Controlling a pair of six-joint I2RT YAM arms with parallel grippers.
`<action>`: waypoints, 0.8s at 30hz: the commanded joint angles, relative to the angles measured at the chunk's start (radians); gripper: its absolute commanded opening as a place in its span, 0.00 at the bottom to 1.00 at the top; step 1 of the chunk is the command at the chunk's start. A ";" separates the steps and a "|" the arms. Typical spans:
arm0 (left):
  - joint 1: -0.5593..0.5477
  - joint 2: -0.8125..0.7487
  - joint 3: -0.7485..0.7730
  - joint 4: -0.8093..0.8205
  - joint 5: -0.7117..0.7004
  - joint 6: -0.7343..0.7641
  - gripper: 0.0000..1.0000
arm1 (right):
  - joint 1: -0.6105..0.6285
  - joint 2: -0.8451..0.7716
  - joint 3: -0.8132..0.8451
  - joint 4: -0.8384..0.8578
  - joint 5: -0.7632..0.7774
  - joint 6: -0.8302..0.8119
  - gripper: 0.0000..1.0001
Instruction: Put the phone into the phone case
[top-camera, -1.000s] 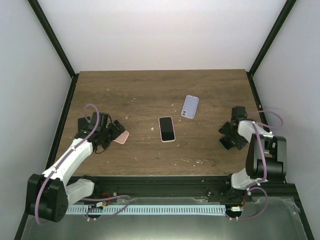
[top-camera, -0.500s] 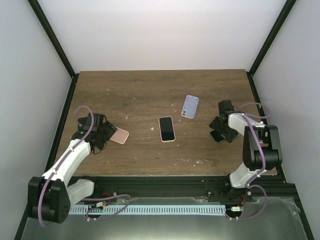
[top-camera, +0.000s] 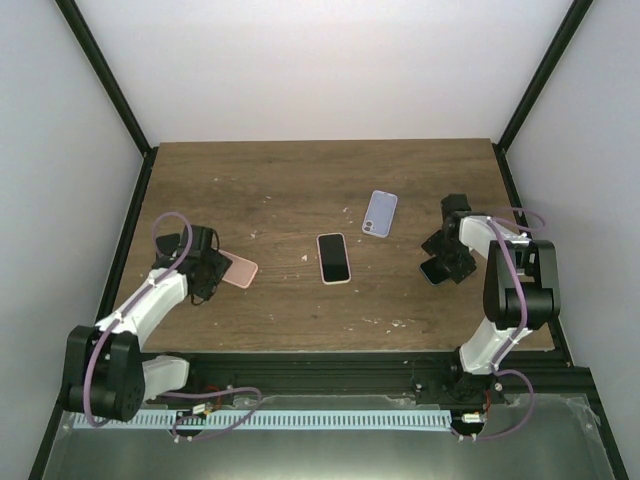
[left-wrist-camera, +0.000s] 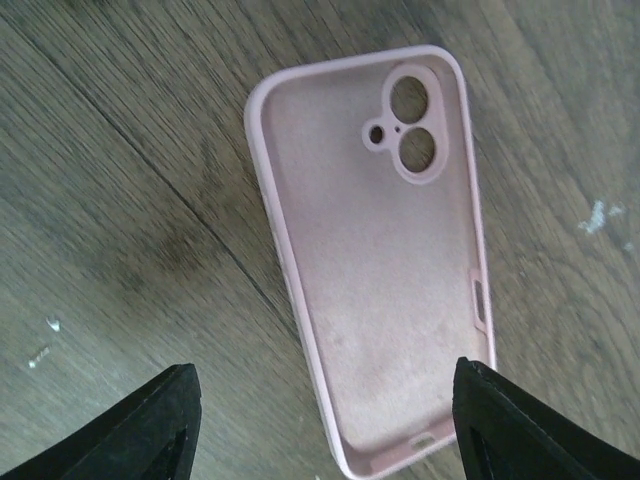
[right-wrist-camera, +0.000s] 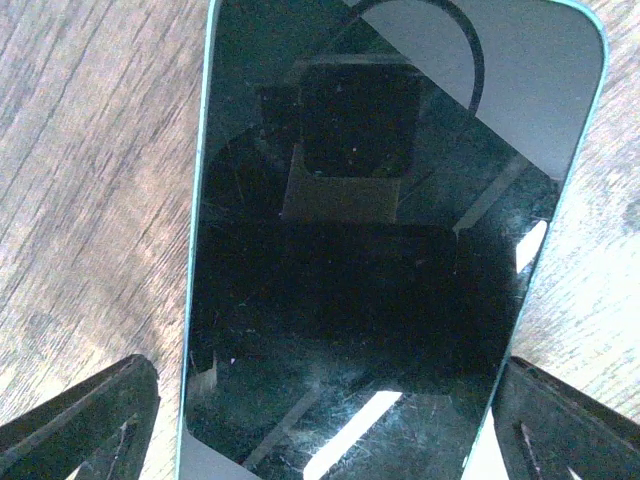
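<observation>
An empty pink phone case (left-wrist-camera: 385, 260) lies inside-up on the wooden table, also visible in the top view (top-camera: 241, 269). My left gripper (left-wrist-camera: 323, 366) is open, its fingers astride the case's bottom end, with a wide gap on the left side (top-camera: 212, 268). A dark-screened phone (right-wrist-camera: 380, 250) with a teal edge lies face-up at the right (top-camera: 431, 272). My right gripper (right-wrist-camera: 328, 362) stands open around its lower end, bare wood showing between the left finger and the phone (top-camera: 446, 256).
A second phone with a pink rim (top-camera: 334, 258) lies screen-up at the table's middle. A lilac phone or case (top-camera: 380, 213) lies back-up beyond it. Black frame rails run along the table's left and right edges.
My left gripper shifted slightly left and lower over the pink case and its jaws narrowed. My right gripper moved left and slightly farther, and the dark phone beneath it shifted left too.
</observation>
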 joint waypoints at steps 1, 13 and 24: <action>0.005 0.066 0.022 0.038 -0.094 -0.005 0.70 | -0.015 0.084 -0.040 -0.015 -0.100 0.033 0.90; -0.020 0.161 -0.019 0.153 0.001 0.000 0.65 | -0.017 0.075 -0.049 0.002 -0.101 0.021 0.84; -0.239 0.160 0.027 0.203 0.031 -0.016 0.60 | -0.003 0.029 -0.099 0.027 -0.115 0.002 0.80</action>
